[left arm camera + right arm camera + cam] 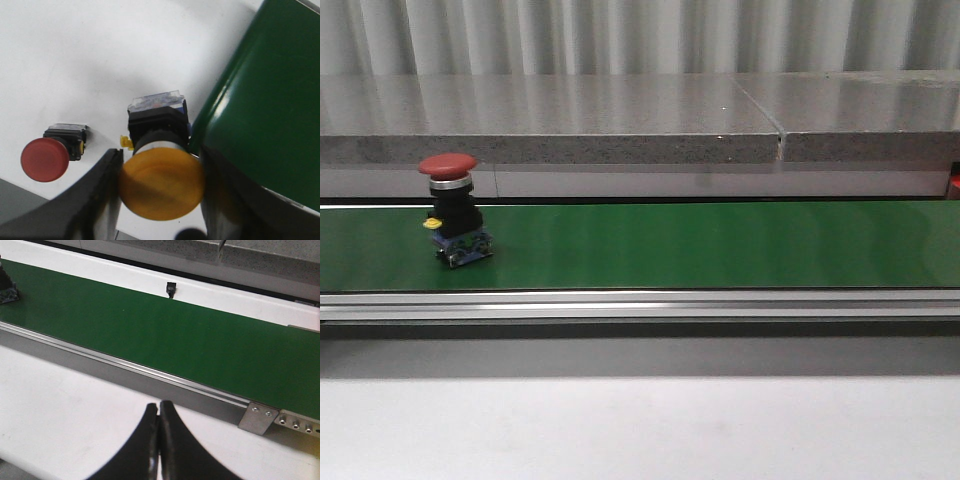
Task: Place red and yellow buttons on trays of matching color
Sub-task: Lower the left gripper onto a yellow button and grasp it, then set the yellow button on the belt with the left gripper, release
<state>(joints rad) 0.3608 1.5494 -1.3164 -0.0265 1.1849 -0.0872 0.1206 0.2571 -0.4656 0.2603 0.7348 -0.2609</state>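
- Left pincer (161, 172): we see its two dark fingers (97, 192) clamped on a yellow button (161, 186), one on each side of the round cap, the black body and clear base pointing away from the wrist.
- Beside the left pincer, a red button (46, 157) lies on its side on the white table (100, 60), apart from the held one and untouched.
- On the other side of the left pincer we see the edge of the green belt (270, 115), close to the finger there.
- Right pincer (159, 440): tips pressed together, nothing between them, hanging over the white table, just short of the belt's metal rail (150, 372).
- Front view: another red button (453, 208) stands upright on the belt near its left end; neither pincer shows in this view.
- Far ahead of the right pincer, a dark object (7, 287) sits at the belt's end; too cut off for us to tell what it is.
- We cannot make out any trays.
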